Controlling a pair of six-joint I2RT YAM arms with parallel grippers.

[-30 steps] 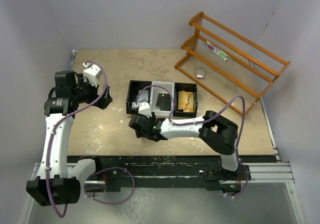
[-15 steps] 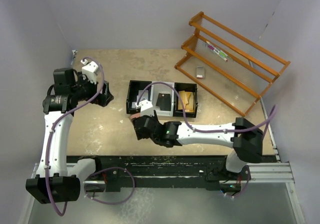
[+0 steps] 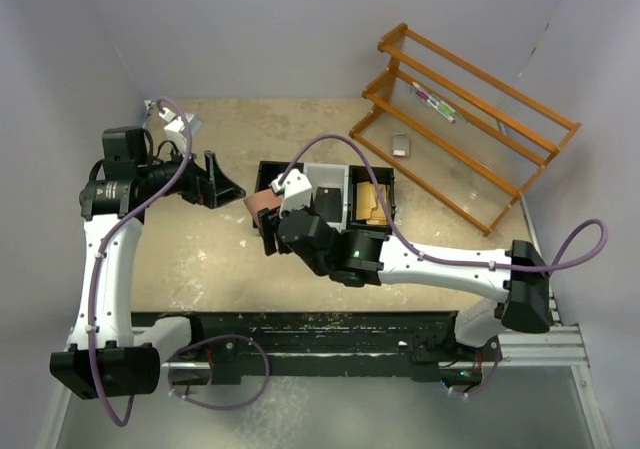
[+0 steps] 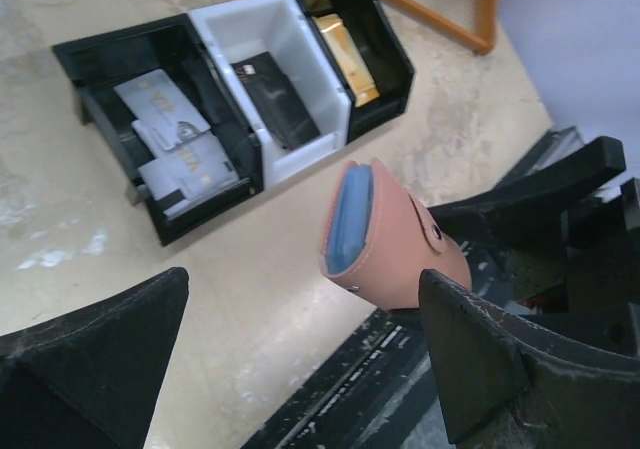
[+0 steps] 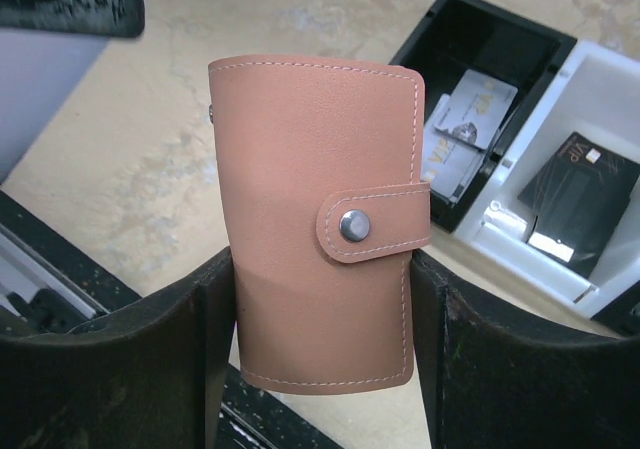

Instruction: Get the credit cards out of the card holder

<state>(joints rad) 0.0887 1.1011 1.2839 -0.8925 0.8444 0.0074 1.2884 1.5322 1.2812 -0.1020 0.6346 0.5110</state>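
Beige table (image 3: 250, 124); card holder (image 5: 310, 169) interior hidden.

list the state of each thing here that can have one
reddish-brown leather card holder: snapped shut, upright, held off the table
right end effector: shut on the card holder
left end effector: open, empty
pale grey and white cards: loose in the black tray compartment
flat black cards: lying in the white compartment

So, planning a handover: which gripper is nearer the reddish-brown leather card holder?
Right gripper: its fingers grip the reddish-brown card holder. Left gripper hovers open just left of it.
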